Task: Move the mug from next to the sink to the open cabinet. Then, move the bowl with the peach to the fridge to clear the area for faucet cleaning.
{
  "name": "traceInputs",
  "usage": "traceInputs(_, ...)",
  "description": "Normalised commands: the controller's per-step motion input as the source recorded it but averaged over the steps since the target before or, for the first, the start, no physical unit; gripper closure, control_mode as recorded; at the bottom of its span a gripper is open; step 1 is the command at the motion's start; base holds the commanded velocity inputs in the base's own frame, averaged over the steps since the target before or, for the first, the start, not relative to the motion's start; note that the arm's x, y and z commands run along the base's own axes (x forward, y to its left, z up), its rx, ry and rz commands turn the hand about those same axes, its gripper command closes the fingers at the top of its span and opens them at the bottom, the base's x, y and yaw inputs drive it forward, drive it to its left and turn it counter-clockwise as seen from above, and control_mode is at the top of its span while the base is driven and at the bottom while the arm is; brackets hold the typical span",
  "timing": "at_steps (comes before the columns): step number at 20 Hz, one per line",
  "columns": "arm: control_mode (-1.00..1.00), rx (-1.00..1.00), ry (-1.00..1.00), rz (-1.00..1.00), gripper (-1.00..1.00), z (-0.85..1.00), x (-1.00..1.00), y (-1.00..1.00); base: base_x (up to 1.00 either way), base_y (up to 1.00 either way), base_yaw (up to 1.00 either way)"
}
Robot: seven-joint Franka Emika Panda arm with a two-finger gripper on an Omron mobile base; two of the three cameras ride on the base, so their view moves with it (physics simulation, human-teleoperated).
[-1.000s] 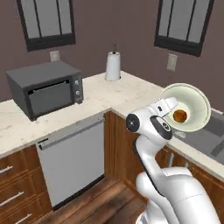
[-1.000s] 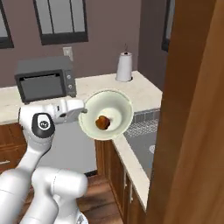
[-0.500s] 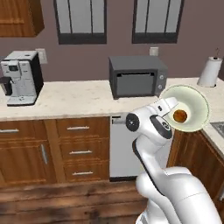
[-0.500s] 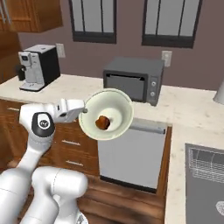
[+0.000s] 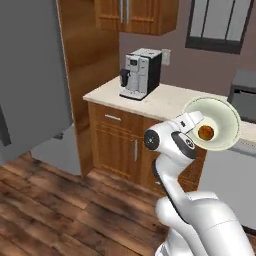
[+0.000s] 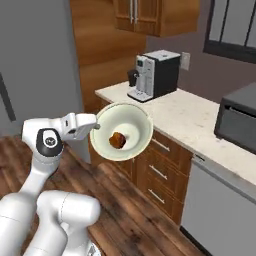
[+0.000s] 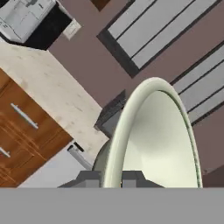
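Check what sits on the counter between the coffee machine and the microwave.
Nothing: in the right base view the counter between the coffee machine and the microwave is bare.

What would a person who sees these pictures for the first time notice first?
Probably the pale bowl, held up in the air on its rim by the shut gripper, tilted steeply with the peach inside. Behind it, a coffee machine stands on the light counter, and a large grey fridge door rises at the left.
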Motion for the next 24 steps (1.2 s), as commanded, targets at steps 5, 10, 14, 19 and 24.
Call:
traceInputs(5, 1.0, 0.0, 0.0, 0.0, 1.0, 0.0, 0.0, 0.0, -0.01, 0.17, 0.95)
traceInputs(10, 1.0, 0.0, 0.0, 0.0, 1.0, 0.0, 0.0, 0.0, -0.05, 0.19, 0.95)
traceInputs(14, 1.0, 0.0, 0.0, 0.0, 1.0, 0.0, 0.0, 0.0, -0.11, 0.37, 0.9)
traceInputs(19, 1.0, 0.0, 0.0, 0.0, 1.0, 0.0, 0.0, 0.0, 0.09, 0.92, 0.57)
traceInputs(24, 1.0, 0.0, 0.0, 0.0, 1.0, 0.0, 0.0, 0.0, 0.53, 0.93, 0.3)
